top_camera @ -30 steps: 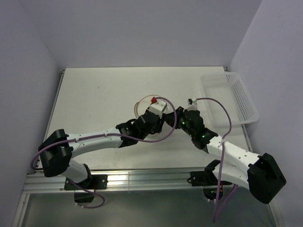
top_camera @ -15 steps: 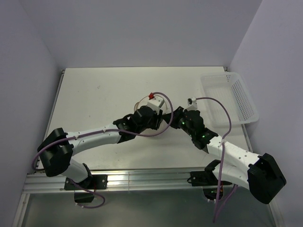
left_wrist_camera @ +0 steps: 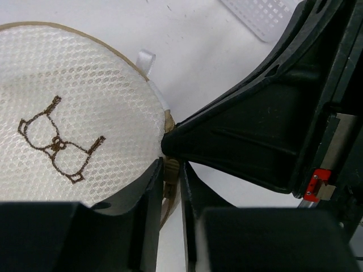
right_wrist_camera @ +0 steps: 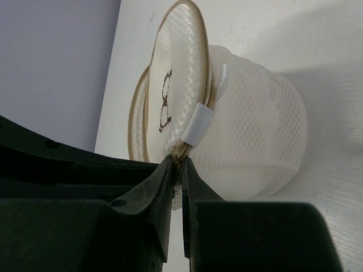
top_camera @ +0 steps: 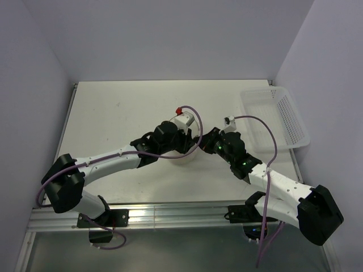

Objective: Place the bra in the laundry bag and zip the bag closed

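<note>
Top external view: both arms, the left arm (top_camera: 113,161) and the right arm (top_camera: 272,181), lean in over the table (top_camera: 113,107). Their wrists meet right above the laundry bag (top_camera: 184,157), so only a pale sliver of it shows there. The white plastic basket (top_camera: 278,116) sits well apart from the bag, off to its right and a little farther back.

From the left wrist, the bag's round mesh face with the little dark bra symbol (left_wrist_camera: 57,144) fills the near side. The left gripper (left_wrist_camera: 172,170) has its fingers pressed together on the tan rim (left_wrist_camera: 169,195) at that face's edge. The black body of the right gripper (right_wrist_camera: 177,167) crowds in against the same edge. A white ribbon loop (left_wrist_camera: 146,59) pokes out just beyond the rim.

From the right wrist, the right gripper pinches the zipper rim of the bag, just below a white tab (right_wrist_camera: 198,124). The bag's body bulges out round and full. Through the mesh there is only whiteness, so I cannot tell whether the bra is inside it. I also cannot tell whether the zip is run all the way.
</note>
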Action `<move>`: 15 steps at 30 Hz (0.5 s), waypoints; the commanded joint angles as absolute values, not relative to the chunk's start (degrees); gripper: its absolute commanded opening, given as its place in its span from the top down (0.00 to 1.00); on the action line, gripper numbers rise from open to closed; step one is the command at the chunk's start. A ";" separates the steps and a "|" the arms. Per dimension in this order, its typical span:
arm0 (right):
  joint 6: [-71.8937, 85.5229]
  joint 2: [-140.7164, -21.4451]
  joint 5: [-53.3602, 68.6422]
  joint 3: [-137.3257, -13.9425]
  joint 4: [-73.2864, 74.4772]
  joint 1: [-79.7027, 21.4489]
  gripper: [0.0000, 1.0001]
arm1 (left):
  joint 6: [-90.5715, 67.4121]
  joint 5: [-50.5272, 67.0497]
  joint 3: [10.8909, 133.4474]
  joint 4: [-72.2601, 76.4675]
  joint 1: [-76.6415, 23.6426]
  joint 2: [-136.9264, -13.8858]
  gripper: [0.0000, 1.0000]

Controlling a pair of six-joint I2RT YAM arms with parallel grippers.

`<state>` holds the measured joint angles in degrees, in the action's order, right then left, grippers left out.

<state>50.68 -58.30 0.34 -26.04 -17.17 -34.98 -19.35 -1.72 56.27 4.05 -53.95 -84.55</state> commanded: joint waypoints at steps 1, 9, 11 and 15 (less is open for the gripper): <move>49.66 -56.95 4.30 -26.54 -19.77 -35.33 1.00 | -20.13 2.55 58.19 10.19 -53.35 -84.55 0.79; 49.74 -56.69 4.30 -25.67 -19.42 -34.54 1.00 | -21.00 2.02 55.64 11.78 -53.00 -81.30 1.00; 50.27 -56.17 5.09 -25.58 -19.77 -33.49 1.00 | -21.36 2.20 54.24 11.69 -53.00 -80.16 1.00; 52.99 -55.99 6.94 -26.10 -21.97 -31.47 1.00 | -23.11 1.67 48.80 11.95 -53.17 -78.05 1.00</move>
<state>51.22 -57.63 4.89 -25.80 -17.45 -33.04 -21.26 0.80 51.96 8.12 -53.08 -81.32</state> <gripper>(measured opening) 0.134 0.042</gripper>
